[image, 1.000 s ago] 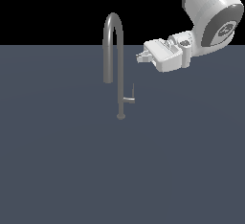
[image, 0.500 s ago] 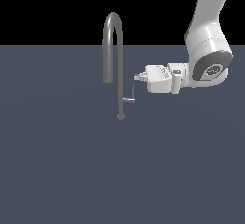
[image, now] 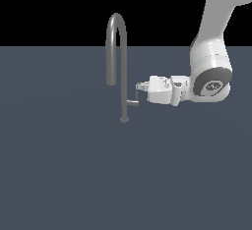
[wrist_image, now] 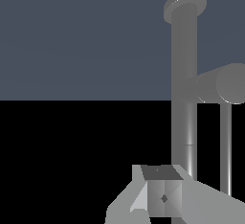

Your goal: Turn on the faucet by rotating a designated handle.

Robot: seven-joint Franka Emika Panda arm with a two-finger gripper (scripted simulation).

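Note:
The faucet is a slim grey gooseneck standing on the dark floor, its arched spout hanging toward the exterior view's left. The handle is a short stub off the lower stem with a thin blade rising at its end. My gripper comes in horizontally from the exterior view's right, its fingers together, with its tip right at the top of the blade. Whether they touch I cannot tell. In the wrist view the faucet stem, the handle stub and its blade show just beyond my shut gripper.
The white arm reaches down from the upper part of the exterior view's right. A flat dark grey-blue floor runs all round the faucet, with black background above it.
My gripper has come down and moved toward the exterior view's left, from beside the spout's arch to the handle's blade. The faucet and handle look unmoved.

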